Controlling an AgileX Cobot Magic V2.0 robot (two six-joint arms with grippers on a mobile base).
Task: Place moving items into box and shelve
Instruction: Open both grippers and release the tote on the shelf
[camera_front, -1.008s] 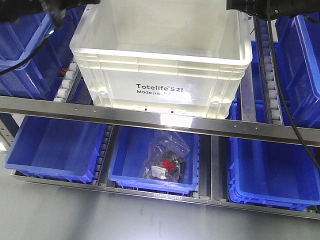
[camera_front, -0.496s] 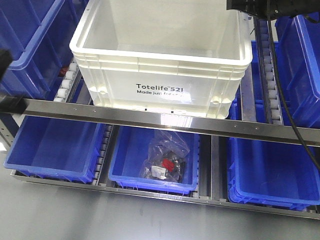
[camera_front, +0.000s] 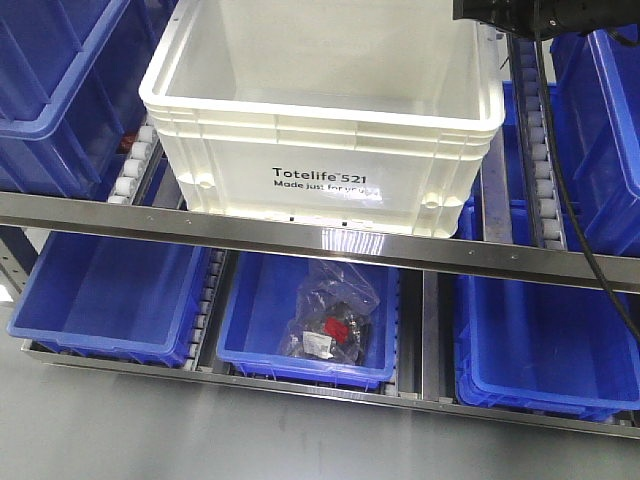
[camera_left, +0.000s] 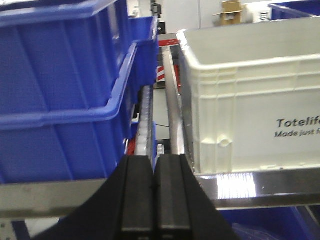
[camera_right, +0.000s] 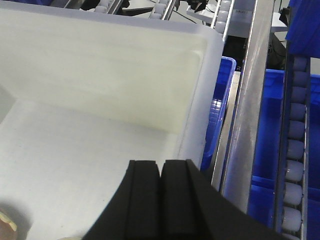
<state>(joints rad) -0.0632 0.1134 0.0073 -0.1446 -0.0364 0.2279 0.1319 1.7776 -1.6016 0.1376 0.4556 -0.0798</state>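
Keeping the left gripper (camera_left: 153, 162) pressed fully together, pads touching, gripping nothing. Pointing it along the roller rail (camera_left: 146, 125) in the narrow gap between the stacked blue bins (camera_left: 60, 100) and the left wall of the box (camera_left: 240, 115).

Holding the right gripper (camera_right: 161, 167) likewise closed tight and empty, hanging above the box's open inside (camera_right: 100, 75), near its right-hand rim.

Catching only a pale rounded sliver (camera_right: 6, 220) low on the box floor at the corner of the right wrist view, too cropped for telling which of the moving items.

Comparing with a second ago in the front view: no longer seeing the dark left arm over the upper-left bins (camera_front: 50, 100); still seeing the right arm (camera_front: 520, 12) at the top right edge; finding the box (camera_front: 320, 150) unmoved.

Sitting the box on the upper level, just behind the steel front rail (camera_front: 320, 240), blue bins close on both sides, little room sideways. Leaving the clear bag (camera_front: 330, 325) in the lower middle bin.
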